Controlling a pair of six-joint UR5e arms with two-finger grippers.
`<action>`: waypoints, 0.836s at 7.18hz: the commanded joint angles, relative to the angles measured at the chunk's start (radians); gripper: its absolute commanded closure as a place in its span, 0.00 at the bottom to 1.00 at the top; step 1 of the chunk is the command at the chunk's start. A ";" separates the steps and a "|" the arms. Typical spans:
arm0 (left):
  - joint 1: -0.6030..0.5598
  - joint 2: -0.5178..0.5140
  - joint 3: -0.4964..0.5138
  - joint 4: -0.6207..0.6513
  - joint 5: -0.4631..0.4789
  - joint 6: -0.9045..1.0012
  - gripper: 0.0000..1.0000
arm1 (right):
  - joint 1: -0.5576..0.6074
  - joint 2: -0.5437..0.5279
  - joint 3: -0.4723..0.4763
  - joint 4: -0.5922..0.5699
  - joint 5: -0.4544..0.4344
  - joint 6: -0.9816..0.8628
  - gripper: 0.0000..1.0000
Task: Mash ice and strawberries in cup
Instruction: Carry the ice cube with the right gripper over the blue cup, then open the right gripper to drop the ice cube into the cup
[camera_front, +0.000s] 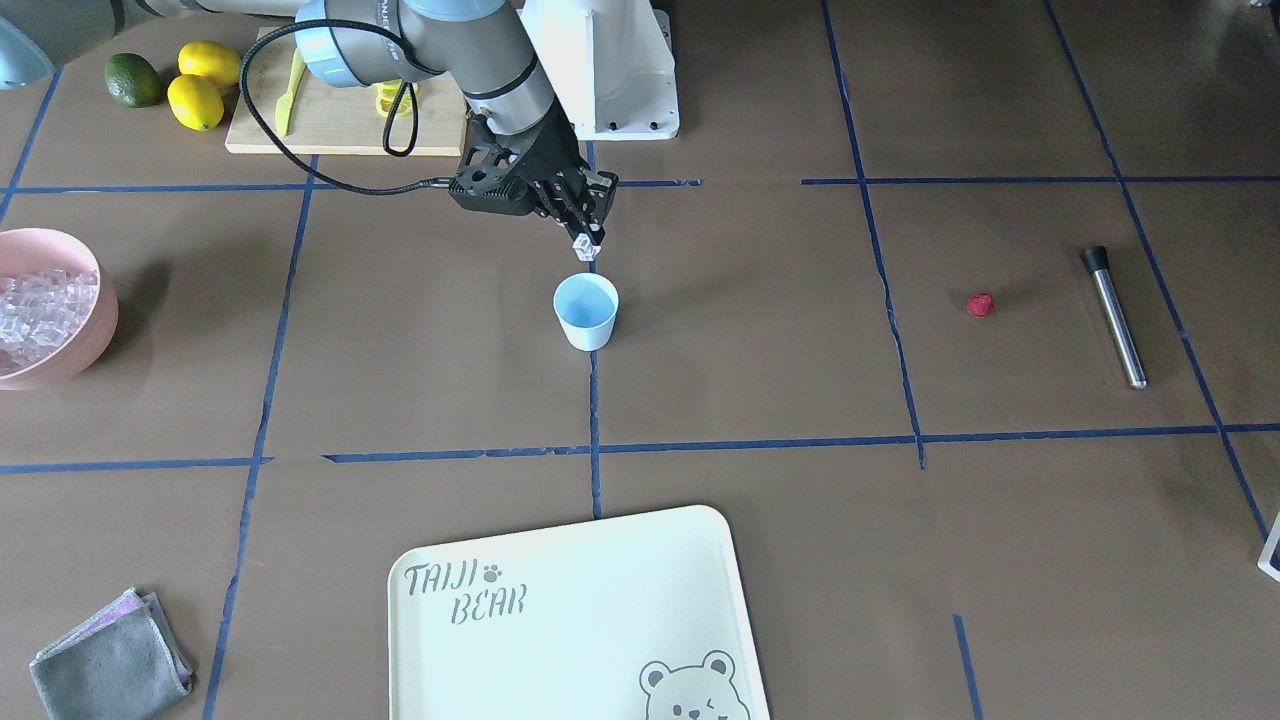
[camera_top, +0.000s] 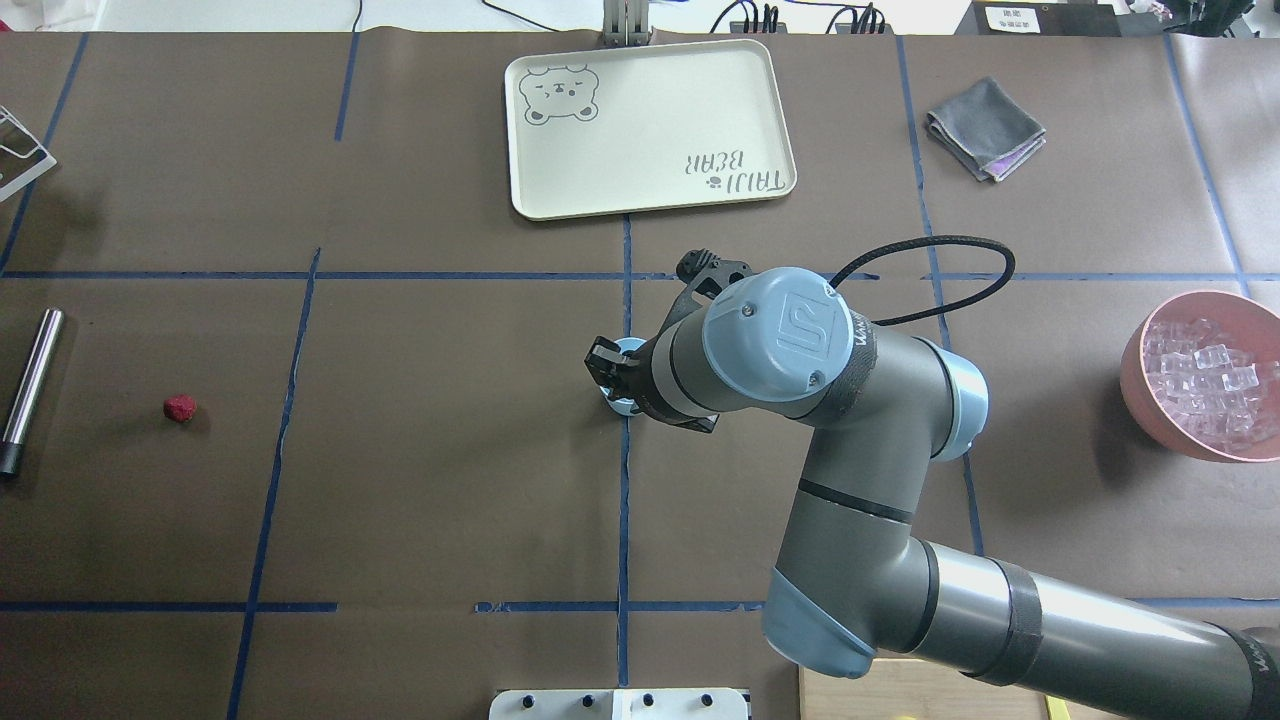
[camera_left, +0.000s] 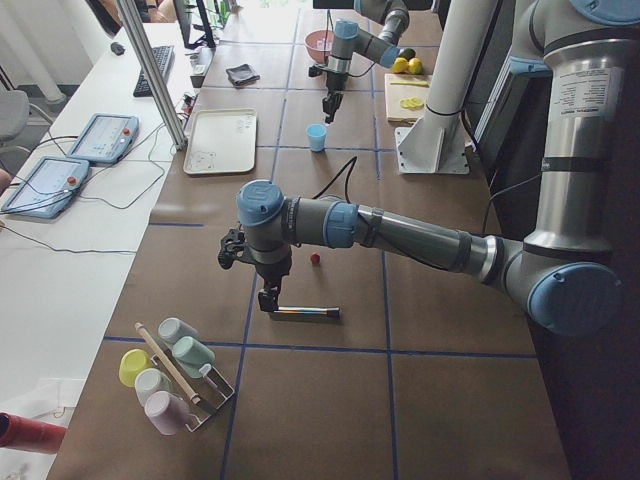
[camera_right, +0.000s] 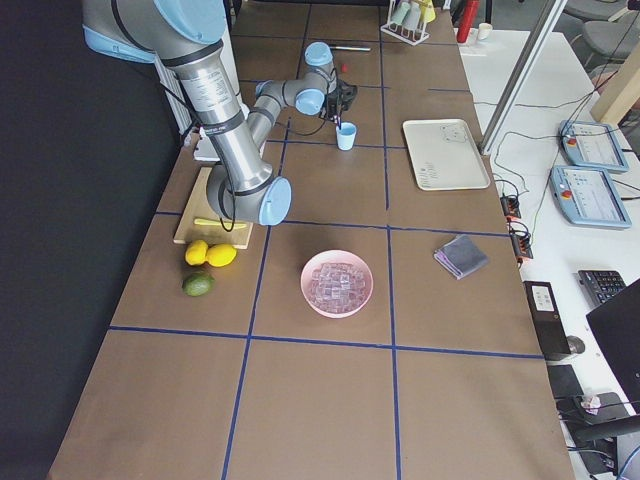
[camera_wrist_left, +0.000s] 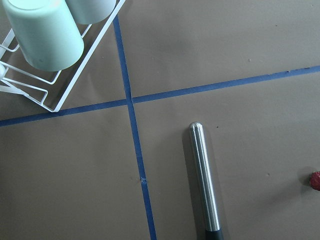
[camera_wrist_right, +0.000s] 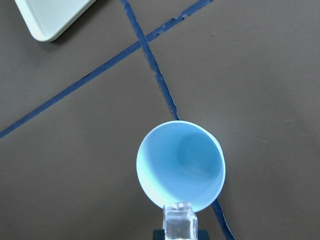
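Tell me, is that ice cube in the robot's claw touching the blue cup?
Apart. The front-facing view shows a clear gap between the ice cube, pinched in the right gripper, and the rim of the cup below it.

A pink bowl (camera_right: 338, 314) of ice (camera_right: 337, 282) sits apart from the cup (camera_right: 346, 137)

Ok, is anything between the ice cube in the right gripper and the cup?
Nothing visible. The right gripper holds the cube just above the cup, which is upright and empty. In the wrist view the cube hangs over the rim, not the middle, so it might clip the rim if dropped now.
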 joint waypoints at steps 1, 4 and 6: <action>0.000 0.000 -0.006 0.000 0.000 -0.002 0.00 | -0.025 0.000 -0.025 0.000 -0.081 -0.005 0.98; 0.000 0.000 -0.005 0.000 0.000 -0.002 0.00 | -0.027 0.003 -0.030 0.000 -0.080 -0.006 0.24; 0.000 0.000 -0.001 0.000 0.002 -0.002 0.00 | -0.026 0.003 -0.030 0.000 -0.080 -0.005 0.01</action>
